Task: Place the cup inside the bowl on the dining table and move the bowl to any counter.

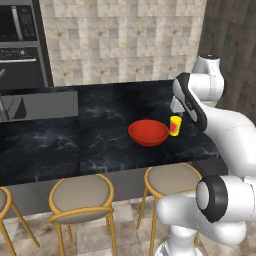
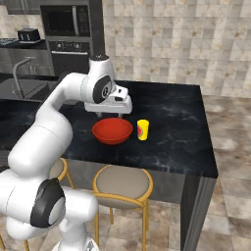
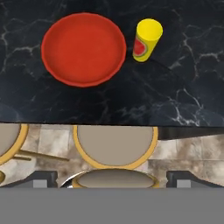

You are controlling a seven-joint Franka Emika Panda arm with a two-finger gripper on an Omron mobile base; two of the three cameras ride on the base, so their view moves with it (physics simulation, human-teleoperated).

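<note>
Black marble desk (image 1: pixel 110 135), white-veined, carries both task items. Bowl (image 1: pixel 148 133): red, glossy, wide and shallow, upright, nothing in it. It stands toward the stool-side long edge, in the half of the desk nearer its free end. Cup (image 1: pixel 175 125): yellow, red mark on its side, upright on the marble just beside the bowl on the side toward the free end. In the hand view a narrow gap of marble separates cup and bowl.

Claw (image 3: pixel 112 179): fingers spread wide apart, gripping nothing, held high over the stools by the desk's near edge, clear of both items.

Stools (image 1: pixel 81 194), beige cushions on yellow frames, are lined along the near long edge, partly tucked under it.
</note>
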